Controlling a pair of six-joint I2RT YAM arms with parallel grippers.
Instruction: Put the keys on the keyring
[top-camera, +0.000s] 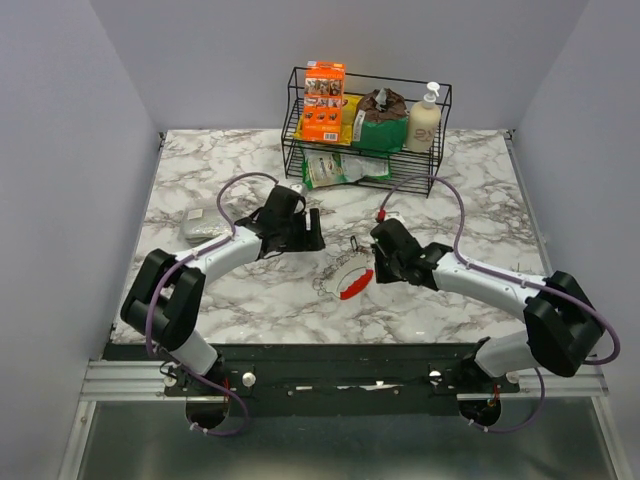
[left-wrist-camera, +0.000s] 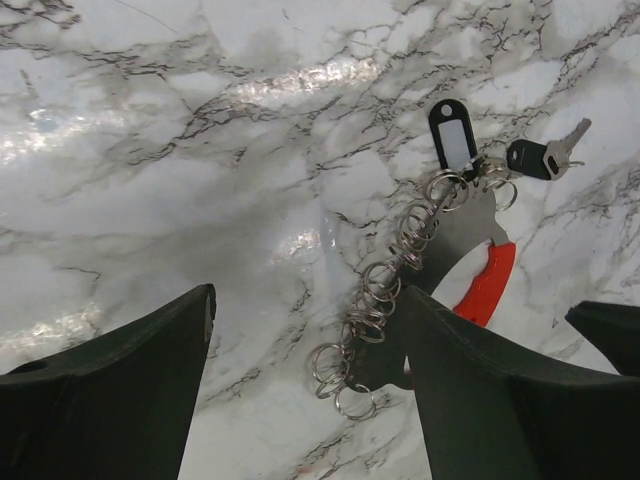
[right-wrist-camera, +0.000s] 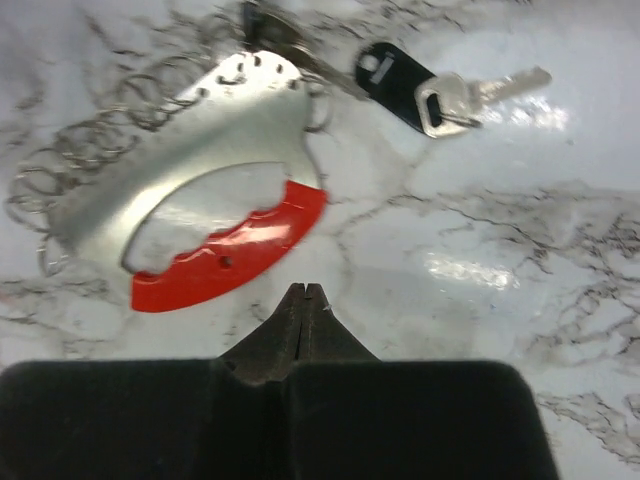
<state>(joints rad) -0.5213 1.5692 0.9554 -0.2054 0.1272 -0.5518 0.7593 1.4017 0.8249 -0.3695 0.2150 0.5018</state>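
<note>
Progress: little of it looks done. One silver key (right-wrist-camera: 480, 92) lies flat on the table (left-wrist-camera: 150, 150), upper right in the right wrist view, with a dark fob (right-wrist-camera: 392, 70) at its head. It sits just beside the top end of the crescent plate (right-wrist-camera: 200, 140), near a black tag (left-wrist-camera: 453, 135). I cannot tell whether the key is threaded onto any of the split rings (left-wrist-camera: 385, 290) strung along the plate's outer edge; most of them look bare. I can make out another key beside the black tag.

My left pincer (left-wrist-camera: 305, 300): fingers spread wide, split rings and part of the plate's edge showing between them. The ring row runs just beside the finger at lower right of that frame.
My right pincer (right-wrist-camera: 303, 296): tips pressed together, empty, near the red grip (right-wrist-camera: 230, 262). It looks clear of the grip, though I can't be sure.

Left to do, as I judge it: lift the key, part a ring, thread it on.

Room, top view: the plate lies mid-frame between both pincers, and it is crowded there. There is bare marble below it, toward the bases. The wire basket (top-camera: 292, 110) is upper centre, well apart. A small grey box (top-camera: 197, 228) sits at left, near my left forearm. The table edges are well away from the work.
</note>
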